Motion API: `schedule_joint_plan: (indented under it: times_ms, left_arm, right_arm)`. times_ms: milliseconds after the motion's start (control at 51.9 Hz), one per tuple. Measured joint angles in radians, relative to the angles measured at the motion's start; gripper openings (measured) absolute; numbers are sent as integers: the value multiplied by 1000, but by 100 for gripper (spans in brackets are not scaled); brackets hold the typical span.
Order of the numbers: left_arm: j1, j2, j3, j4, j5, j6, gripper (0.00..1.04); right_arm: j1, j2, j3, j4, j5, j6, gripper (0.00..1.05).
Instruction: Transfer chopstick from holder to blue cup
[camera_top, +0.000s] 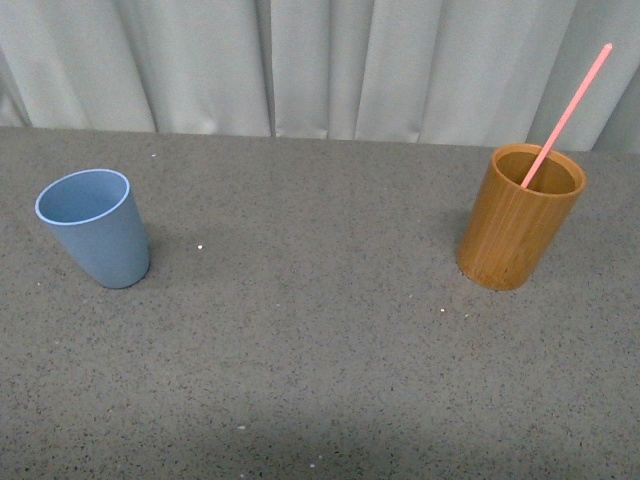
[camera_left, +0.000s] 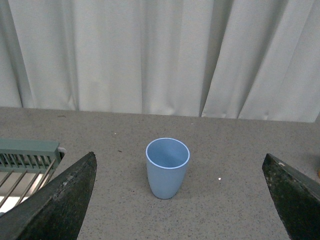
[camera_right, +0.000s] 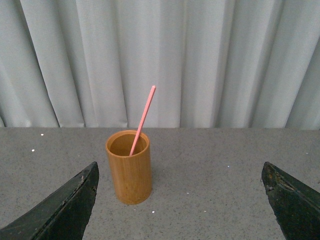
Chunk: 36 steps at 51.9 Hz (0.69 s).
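Note:
The orange-brown holder (camera_top: 520, 216) stands upright at the right of the grey table, with one salmon-pink chopstick (camera_top: 567, 116) leaning out of it toward the upper right. The light blue cup (camera_top: 95, 227) stands upright and empty at the left. Neither arm shows in the front view. My left gripper (camera_left: 180, 200) is open, well short of the blue cup (camera_left: 167, 167), which sits ahead between its dark fingers (camera_left: 60, 200). My right gripper (camera_right: 180, 200) is open too, with the holder (camera_right: 129, 166) and its chopstick (camera_right: 143, 120) ahead, nearer one finger (camera_right: 65, 207).
A grey speckled table (camera_top: 320, 350) runs back to a pale pleated curtain (camera_top: 320, 60). A green wire rack (camera_left: 25, 160) shows at the table's edge in the left wrist view. A stretch of bare tabletop lies between the cup and the holder.

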Motion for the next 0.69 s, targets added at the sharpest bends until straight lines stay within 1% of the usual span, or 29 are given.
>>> schedule_joint_plan:
  times_ms: [694]
  left_arm:
    - [0,0,0,0,0,0,98]
  right_arm:
    - [0,0,0,0,0,0,95]
